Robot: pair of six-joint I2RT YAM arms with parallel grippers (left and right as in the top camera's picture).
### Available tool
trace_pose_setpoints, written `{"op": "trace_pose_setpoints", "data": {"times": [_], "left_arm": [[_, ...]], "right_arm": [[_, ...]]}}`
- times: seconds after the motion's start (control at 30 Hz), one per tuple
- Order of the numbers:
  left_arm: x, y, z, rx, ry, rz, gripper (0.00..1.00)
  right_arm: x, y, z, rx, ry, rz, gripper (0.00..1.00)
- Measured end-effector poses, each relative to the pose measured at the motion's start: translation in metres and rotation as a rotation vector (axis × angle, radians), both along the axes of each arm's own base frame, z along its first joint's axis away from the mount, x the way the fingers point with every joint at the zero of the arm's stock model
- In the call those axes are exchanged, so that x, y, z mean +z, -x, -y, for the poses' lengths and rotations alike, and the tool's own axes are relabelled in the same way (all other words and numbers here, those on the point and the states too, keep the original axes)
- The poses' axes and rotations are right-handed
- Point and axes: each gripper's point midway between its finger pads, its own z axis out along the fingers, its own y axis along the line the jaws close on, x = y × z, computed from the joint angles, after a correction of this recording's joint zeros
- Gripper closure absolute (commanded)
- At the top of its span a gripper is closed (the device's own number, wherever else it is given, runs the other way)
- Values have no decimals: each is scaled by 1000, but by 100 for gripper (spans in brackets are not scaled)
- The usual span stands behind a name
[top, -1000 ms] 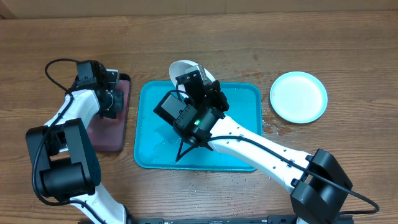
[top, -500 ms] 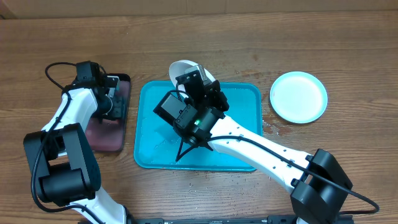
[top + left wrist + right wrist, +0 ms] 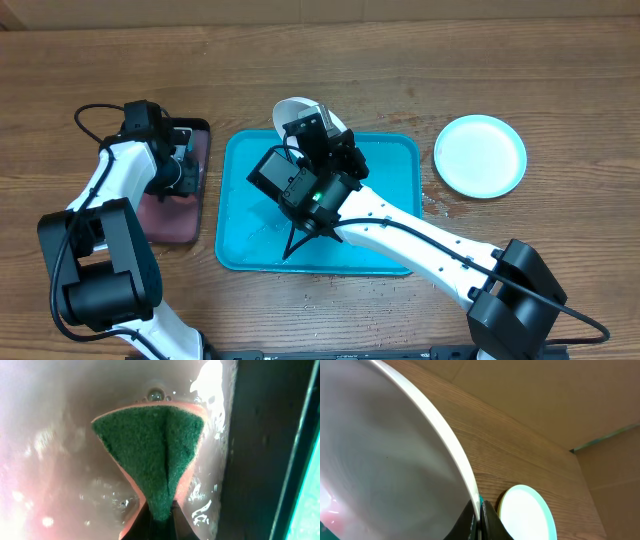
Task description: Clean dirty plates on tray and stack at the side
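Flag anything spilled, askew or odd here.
What look like water drops speckle the table right of the tray. The white plate stands tilted on edge at the tray's far rim, pinched by the right hand. The left hand squeezes the sponge folded.

The overhead camera is looking straight down on the counter (image 3: 330, 60), taking in the whole turquoise tray (image 3: 395, 165). The left wrist camera is peering along the left claw (image 3: 160, 515), close over the sponge (image 3: 150, 445) in the small tray (image 3: 60, 435). The right wrist camera is looking past the right claw (image 3: 480, 517) and the white plate (image 3: 385, 460) across the counter, sharing the light blue plate (image 3: 525, 512) with the overhead view.
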Motion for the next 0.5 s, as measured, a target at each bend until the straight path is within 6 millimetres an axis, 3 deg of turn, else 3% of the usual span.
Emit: {"op": "trace_pose_setpoints", "data": {"times": [0.03, 0.07, 0.1, 0.13, 0.23, 0.27, 0.4, 0.5], "left_arm": [[1, 1, 0, 6, -1, -7, 95], [3, 1, -1, 13, -2, -9, 76], [6, 0, -1, 15, -3, -10, 48], [10, -2, -2, 16, -6, -8, 31], [25, -9, -4, 20, -14, 23, 14], [32, -12, -5, 21, -17, 40, 3], [52, -16, -3, 30, -10, 87, 0], [55, -13, 3, 48, 24, 84, 0]], "right_arm": [[0, 0, 0, 0, 0, 0, 96], [0, 0, 0, 0, 0, 1, 96], [0, 0, 0, 0, -1, 1, 96], [0, 0, 0, 0, -1, 0, 96], [0, 0, 0, -1, -3, 2, 96], [1, -1, 0, -1, -5, 5, 96], [8, -2, 4, -21, 20, 44, 96], [12, -3, 8, -38, 28, 66, 96]]}}
